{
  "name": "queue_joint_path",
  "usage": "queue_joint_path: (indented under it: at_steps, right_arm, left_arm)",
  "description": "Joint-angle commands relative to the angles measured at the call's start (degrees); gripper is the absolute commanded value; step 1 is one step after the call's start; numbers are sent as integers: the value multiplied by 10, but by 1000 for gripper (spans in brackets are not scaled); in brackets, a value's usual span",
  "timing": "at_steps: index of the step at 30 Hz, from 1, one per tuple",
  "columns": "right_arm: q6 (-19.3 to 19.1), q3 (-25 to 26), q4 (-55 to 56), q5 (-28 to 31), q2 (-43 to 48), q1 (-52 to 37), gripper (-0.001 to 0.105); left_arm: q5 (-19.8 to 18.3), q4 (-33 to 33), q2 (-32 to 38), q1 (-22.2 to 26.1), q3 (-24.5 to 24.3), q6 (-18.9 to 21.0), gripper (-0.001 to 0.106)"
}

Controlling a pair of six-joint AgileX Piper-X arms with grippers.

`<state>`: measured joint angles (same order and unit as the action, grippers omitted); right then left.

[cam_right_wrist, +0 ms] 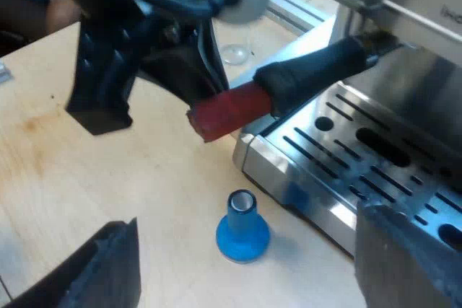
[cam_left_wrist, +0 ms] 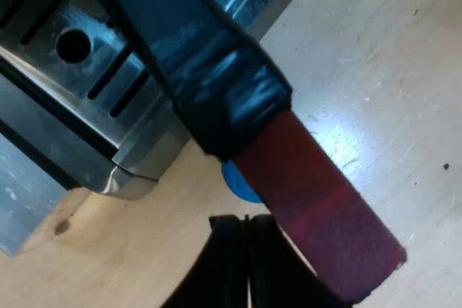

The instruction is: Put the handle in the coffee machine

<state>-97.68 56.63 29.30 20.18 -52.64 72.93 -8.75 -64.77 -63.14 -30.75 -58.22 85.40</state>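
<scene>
Your left gripper (cam_left_wrist: 249, 250), fingers together and empty, sat against the red end (cam_left_wrist: 317, 214) of the holder (cam_right_wrist: 317, 70), probably to swing it locked; your right gripper (cam_right_wrist: 253, 272) gaped empty.

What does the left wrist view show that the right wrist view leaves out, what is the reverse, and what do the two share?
Left wrist view adds: the left gripper from close up, fingers together beside the red end of the handle.
Right wrist view adds: the right gripper, open, above the table; the whole blue tamper, standing upright; the handle's far end reaching under the machine front.
Shared: handle, red end, slotted drip tray, some of the blue tamper, the table.
</scene>
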Motion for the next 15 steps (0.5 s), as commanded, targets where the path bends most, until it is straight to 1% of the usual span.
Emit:
queue_joint_path:
  at_steps: [1,5,7,8,12,15]
  right_arm:
    - [0,5,11,6,10,0,64]
    - [0,5,15,6,10,0,64]
    - [0,5,15,6,10,0,64]
    - [0,5,15,6,10,0,64]
    - [0,5,18,6,10,0,64]
    - [0,5,20,6,10,0,64]
  left_arm:
    - [-113,41,2,-34,-17,1,1]
    - [-115,48,1,-83,-17,1,1]
    - [-115,48,1,-96,-17,1,1]
    - [-115,55,-1,-115,-17,1,1]
    - [-115,75,-8,-141,-17,1,1]
    - [-116,91,-12,-144,-17,-8,1]
